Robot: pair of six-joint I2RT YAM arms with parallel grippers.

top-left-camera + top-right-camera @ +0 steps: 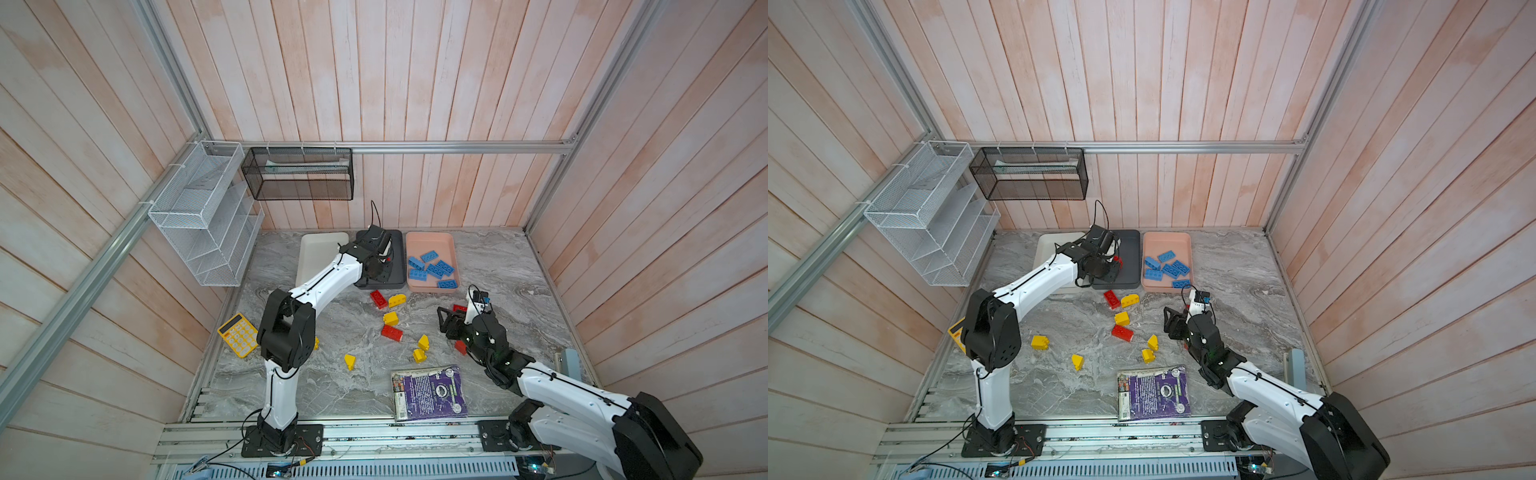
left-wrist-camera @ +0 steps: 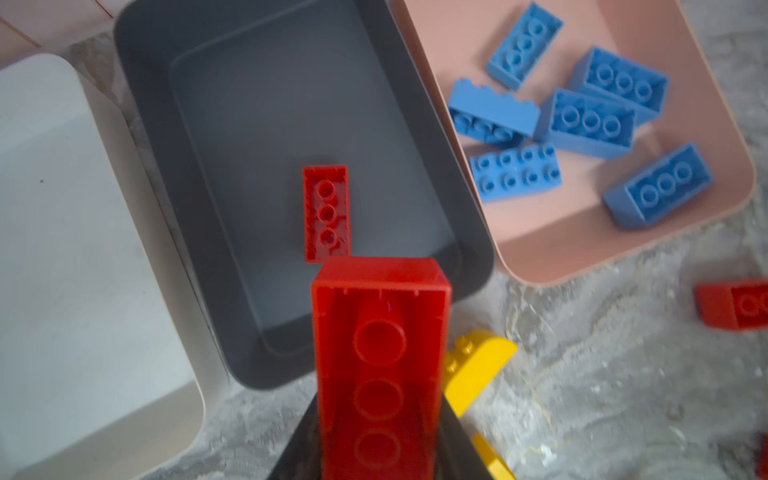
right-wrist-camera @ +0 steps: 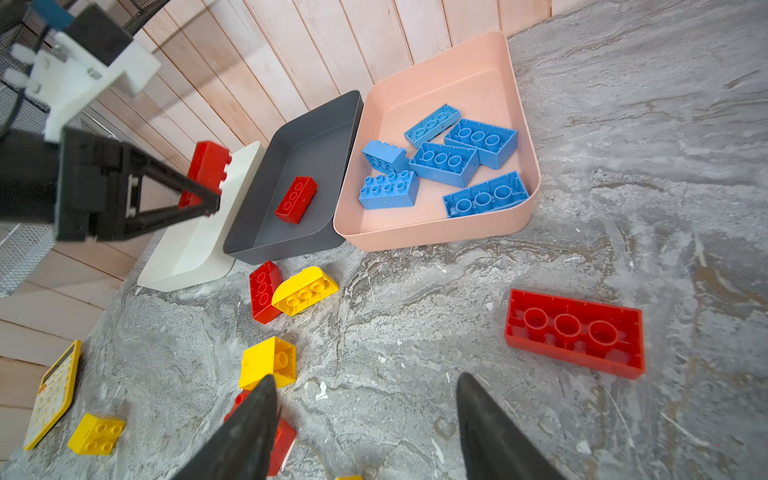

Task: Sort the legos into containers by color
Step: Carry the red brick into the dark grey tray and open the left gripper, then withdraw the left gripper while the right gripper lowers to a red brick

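Left claw [image 3: 205, 199] grips a red brick [image 2: 380, 353] over the grey tray [image 2: 174, 124]; right claw [image 3: 365, 378] hangs open.
The white tray [image 2: 62, 249] sits leftmost. Next to it, the grey tray holds a second red brick [image 2: 326, 214]. The pink tray [image 2: 540, 249] holds six blue bricks [image 2: 590, 122]. Loose bricks [image 3: 305, 291], red and yellow, lie on the desk [image 3: 415, 311]. The right claw is empty.

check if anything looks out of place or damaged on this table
A yellow calculator sits at the table's left edge and a purple book with a scuffed, frayed cover lies near the front; neither is a brick.
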